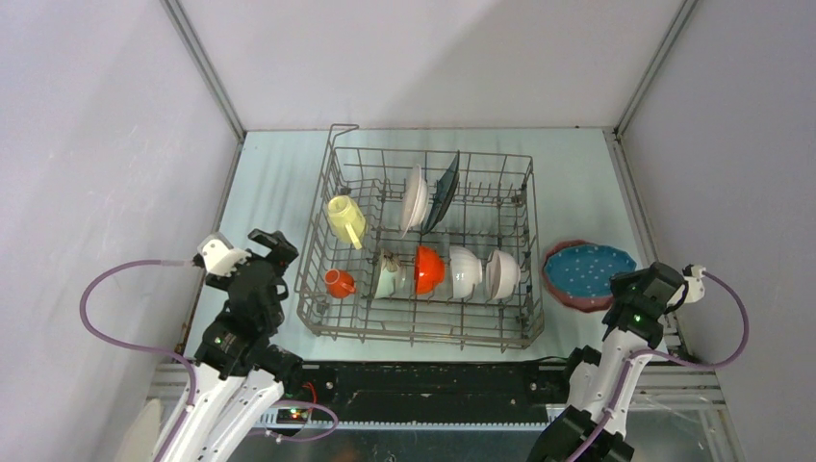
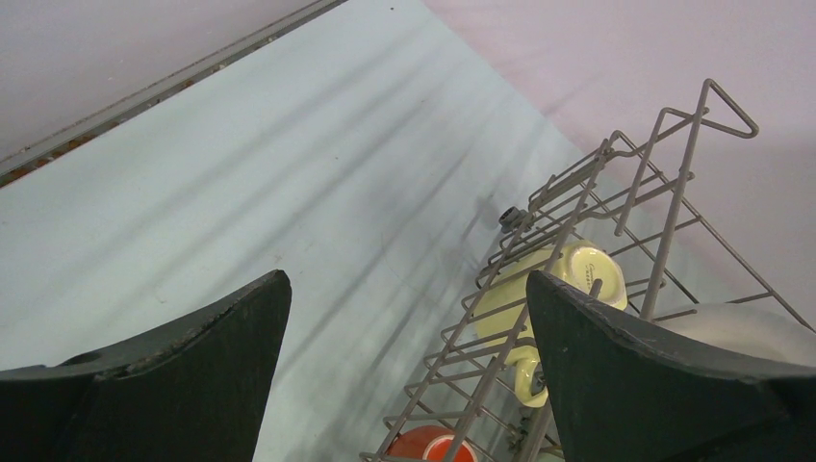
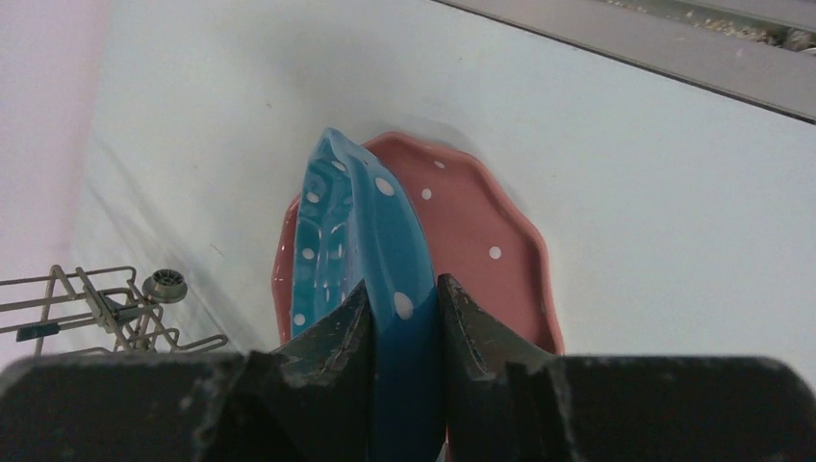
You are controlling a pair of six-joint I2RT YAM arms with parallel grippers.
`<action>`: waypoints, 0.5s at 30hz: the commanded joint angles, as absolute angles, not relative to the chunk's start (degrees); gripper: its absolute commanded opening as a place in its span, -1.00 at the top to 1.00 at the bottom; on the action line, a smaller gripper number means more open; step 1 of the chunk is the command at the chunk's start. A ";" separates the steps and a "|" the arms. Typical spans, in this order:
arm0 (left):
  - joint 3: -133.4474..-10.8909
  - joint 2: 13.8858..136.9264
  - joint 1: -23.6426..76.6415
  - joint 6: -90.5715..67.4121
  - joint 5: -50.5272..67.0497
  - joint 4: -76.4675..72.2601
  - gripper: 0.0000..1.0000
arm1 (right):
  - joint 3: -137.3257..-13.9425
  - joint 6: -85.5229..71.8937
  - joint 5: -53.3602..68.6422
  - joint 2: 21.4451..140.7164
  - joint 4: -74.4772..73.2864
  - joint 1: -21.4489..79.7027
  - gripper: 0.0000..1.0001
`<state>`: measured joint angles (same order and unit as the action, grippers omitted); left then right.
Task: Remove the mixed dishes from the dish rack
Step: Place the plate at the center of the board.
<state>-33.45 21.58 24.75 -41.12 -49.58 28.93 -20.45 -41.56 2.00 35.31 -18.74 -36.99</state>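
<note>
The grey wire dish rack [image 1: 420, 332] stands mid-table. It holds a pale yellow cup [image 1: 344, 218], a small orange mug [image 1: 338, 283], a pale green bowl [image 1: 389, 279], an orange bowl [image 1: 429, 269], two white bowls [image 1: 466, 271], a white plate [image 1: 415, 198] and a dark plate [image 1: 446, 189]. My right gripper [image 3: 404, 294] is shut on the rim of a blue dotted plate [image 3: 361, 231], which lies over a pink dotted plate [image 3: 481, 241] right of the rack [image 1: 589, 269]. My left gripper [image 2: 406, 289] is open and empty, left of the rack, with the yellow cup [image 2: 558, 279] behind its right finger.
Grey walls enclose the table on the left, back and right. The rack's looped handle [image 1: 344, 129] rises at its far left corner. Bare tabletop [image 1: 274, 192] lies left of the rack. Purple cables loop beside both arms.
</note>
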 commanded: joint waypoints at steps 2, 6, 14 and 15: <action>-33.60 20.74 24.96 -42.01 -51.48 28.92 -0.99 | -20.01 -42.80 6.11 36.11 -10.63 -37.18 0.41; -33.74 20.72 24.96 -42.09 -51.34 29.07 -0.99 | -19.34 -42.46 6.42 36.82 -11.15 -37.18 0.06; -33.75 20.72 24.96 -42.25 -50.86 29.19 -0.96 | -19.25 -41.79 7.77 38.14 -11.70 -37.18 -0.38; -33.75 20.78 24.96 -42.26 -50.88 29.14 -0.96 | -19.25 -41.73 8.07 38.19 -11.76 -37.18 -0.45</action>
<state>-33.45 20.97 24.75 -41.17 -49.58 29.76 -18.55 -41.82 5.76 38.20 -15.68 -37.01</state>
